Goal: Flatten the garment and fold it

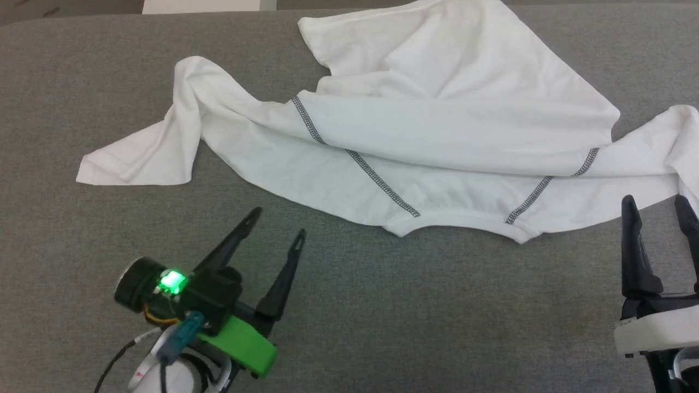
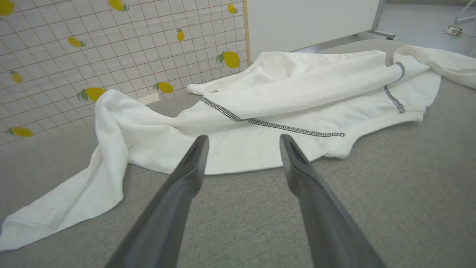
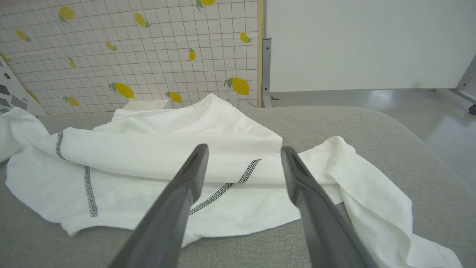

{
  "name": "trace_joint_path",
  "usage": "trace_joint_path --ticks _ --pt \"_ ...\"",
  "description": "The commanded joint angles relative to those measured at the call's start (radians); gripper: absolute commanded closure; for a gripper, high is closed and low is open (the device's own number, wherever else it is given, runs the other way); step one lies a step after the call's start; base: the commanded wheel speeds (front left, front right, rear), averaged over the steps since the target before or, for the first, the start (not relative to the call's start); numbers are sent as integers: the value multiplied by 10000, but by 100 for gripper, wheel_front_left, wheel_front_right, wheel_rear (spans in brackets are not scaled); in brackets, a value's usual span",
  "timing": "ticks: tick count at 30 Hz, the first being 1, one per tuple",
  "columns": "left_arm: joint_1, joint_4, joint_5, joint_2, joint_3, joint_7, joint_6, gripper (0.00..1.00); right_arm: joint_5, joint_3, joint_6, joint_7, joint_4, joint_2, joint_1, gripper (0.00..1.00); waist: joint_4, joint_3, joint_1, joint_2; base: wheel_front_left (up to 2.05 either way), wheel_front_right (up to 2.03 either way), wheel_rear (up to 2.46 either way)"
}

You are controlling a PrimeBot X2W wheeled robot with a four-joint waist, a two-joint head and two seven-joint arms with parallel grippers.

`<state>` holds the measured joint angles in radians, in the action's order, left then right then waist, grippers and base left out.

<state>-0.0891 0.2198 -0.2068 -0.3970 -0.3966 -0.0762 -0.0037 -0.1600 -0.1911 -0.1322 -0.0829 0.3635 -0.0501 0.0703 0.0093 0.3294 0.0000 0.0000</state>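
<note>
One garment; left end effector, right end effector: two; one table.

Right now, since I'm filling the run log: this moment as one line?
garment: rumpled, unfolded, on grey table | left gripper: open, empty | right gripper: open, empty

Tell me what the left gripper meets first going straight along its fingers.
Can't say whether it meets the garment, at its near edge below the zigzag seam, or passes over it; how high the left gripper rides is unclear.

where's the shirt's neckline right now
Head view, centre-right: the neckline is the near edge of the garment, on the grey table between left gripper and right gripper.
</note>
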Motion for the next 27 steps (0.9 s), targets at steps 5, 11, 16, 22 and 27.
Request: trace_joint_path --ticks 5,11,16,22,27 --pt "-1373 -730 588 -509 -1095 1293 -907 0 -193 97 15 115 -19 -1 5 0 -292 242 0 0 0 0 0" --pt "-3029 -1997 1127 -1153 -2578 2192 -1236 0 -382 165 15 340 -197 -1 -53 0 -701 653 0 0 0 0 0" --pt "-3894 -2981 1623 -1480 -3199 2377 -1257 0 -464 208 15 489 -297 -1 -151 0 -958 951 0 0 0 0 0" --pt "-4257 -3809 1588 -1299 -3329 2219 -1257 0 -516 211 15 614 -397 -1 -206 0 -1104 1188 0 0 0 0 0" --pt "-4252 -4403 1162 -1078 -3196 2076 -1215 100 -527 256 15 653 -461 -1 -242 0 -1170 1216 0 0 0 0 0"
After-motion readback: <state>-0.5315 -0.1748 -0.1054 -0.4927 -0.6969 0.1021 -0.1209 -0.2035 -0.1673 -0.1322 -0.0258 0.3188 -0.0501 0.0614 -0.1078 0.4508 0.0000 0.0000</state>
